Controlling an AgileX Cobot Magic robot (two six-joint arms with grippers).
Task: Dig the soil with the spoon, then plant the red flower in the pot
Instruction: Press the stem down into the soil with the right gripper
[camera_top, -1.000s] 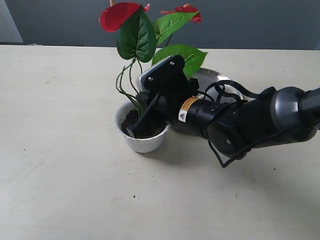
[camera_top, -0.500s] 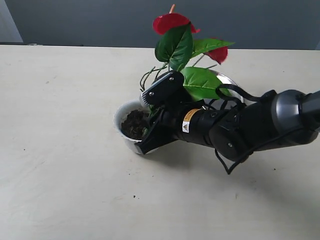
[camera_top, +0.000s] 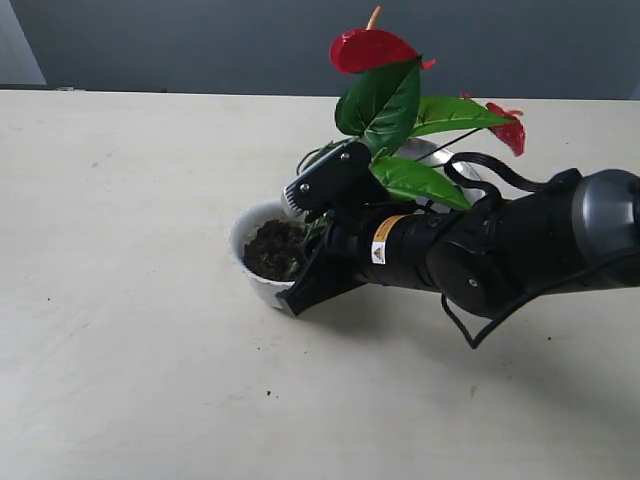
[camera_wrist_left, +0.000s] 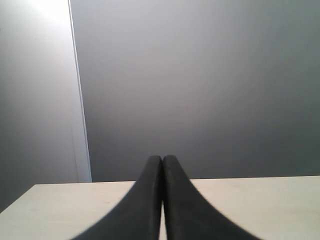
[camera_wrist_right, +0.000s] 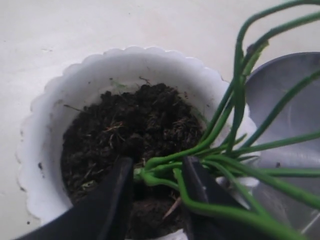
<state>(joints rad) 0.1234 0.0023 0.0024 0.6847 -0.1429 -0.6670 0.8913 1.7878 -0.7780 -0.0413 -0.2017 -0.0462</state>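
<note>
The white scalloped pot holds dark soil mid-table. The red flower leans to the right over my right arm, its second bloom further right. My right gripper reaches over the pot's near rim. In the right wrist view its fingers bracket the green stems just above the soil, open around them with a gap, inside the pot's rim. My left gripper is shut, empty, and facing a grey wall. The spoon is out of view.
A round steel plate lies behind my right arm, right beside the pot; its rim shows in the right wrist view. A few soil crumbs dot the table in front.
The right gripper has come down a little and shifted toward the pot's near side. The flower swung from leaning left to leaning right over the arm.
</note>
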